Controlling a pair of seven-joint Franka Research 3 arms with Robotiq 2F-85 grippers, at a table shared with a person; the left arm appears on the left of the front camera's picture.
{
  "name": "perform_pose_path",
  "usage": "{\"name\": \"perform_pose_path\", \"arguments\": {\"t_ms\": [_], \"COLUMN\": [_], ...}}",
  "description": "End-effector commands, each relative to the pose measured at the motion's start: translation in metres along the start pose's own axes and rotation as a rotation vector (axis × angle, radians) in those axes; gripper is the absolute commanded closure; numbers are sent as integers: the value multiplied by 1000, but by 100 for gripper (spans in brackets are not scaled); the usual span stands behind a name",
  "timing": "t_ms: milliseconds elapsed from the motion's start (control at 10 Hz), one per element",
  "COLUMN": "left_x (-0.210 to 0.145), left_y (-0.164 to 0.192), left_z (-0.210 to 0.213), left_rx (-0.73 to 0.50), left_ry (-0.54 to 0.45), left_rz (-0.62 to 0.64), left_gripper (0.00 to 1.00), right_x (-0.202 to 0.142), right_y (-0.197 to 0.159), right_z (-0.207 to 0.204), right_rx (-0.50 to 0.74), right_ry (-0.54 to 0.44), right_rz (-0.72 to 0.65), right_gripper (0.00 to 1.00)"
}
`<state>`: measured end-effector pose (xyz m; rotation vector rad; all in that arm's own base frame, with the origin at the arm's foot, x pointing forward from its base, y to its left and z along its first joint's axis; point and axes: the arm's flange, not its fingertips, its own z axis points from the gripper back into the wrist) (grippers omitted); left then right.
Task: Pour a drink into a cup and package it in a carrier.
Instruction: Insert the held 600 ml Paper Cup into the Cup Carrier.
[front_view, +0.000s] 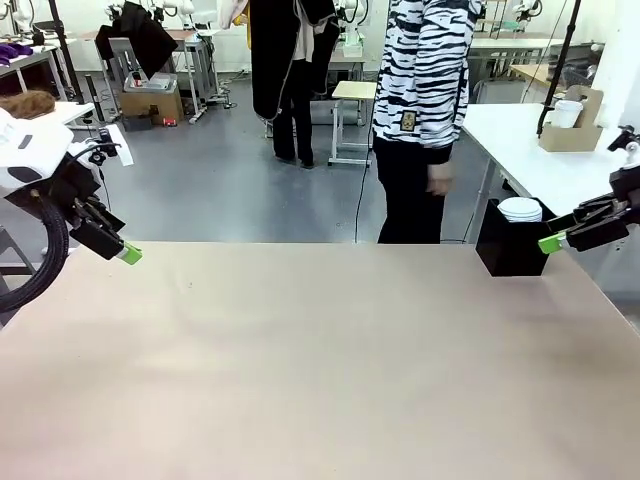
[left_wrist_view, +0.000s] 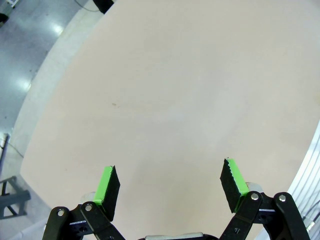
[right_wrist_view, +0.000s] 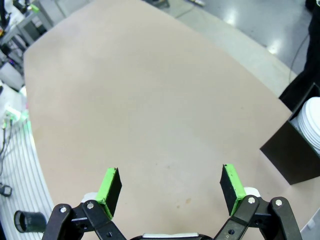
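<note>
Left hand (left_wrist_view: 170, 187) and right hand (right_wrist_view: 171, 187) gape above the table (front_view: 320, 380).

Left tool (left_wrist_view: 170, 192) hangs at the left edge of the surface (front_view: 320, 380), right tool (right_wrist_view: 170, 192) at the right edge — both jaws wide, holding nothing.

a box (front_view: 510, 250) sits on the table (front_view: 320, 370) at two o'clock. lids (front_view: 520, 209) lie stacked in it. a person (front_view: 425, 110) stands behind the table at twelve o'clock.
</note>
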<state>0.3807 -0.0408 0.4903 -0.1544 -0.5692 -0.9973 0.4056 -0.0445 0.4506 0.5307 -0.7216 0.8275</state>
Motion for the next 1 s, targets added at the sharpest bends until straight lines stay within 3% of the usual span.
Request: {"name": "perform_pose_path", "arguments": {"t_ms": [0, 900], "left_x": [-1, -1], "left_y": [0, 0], "left_z": [0, 0], "left_rx": [-10, -10], "left_ry": [-6, -6], "left_rz": [-5, -5], "left_gripper": [0, 0], "right_x": [0, 0], "right_y": [-5, -5], "right_z": [-1, -1], "right_rx": [-9, -9], "right_ry": [-3, -3], "right_rz": [18, 18], "right_gripper": [0, 0]}}
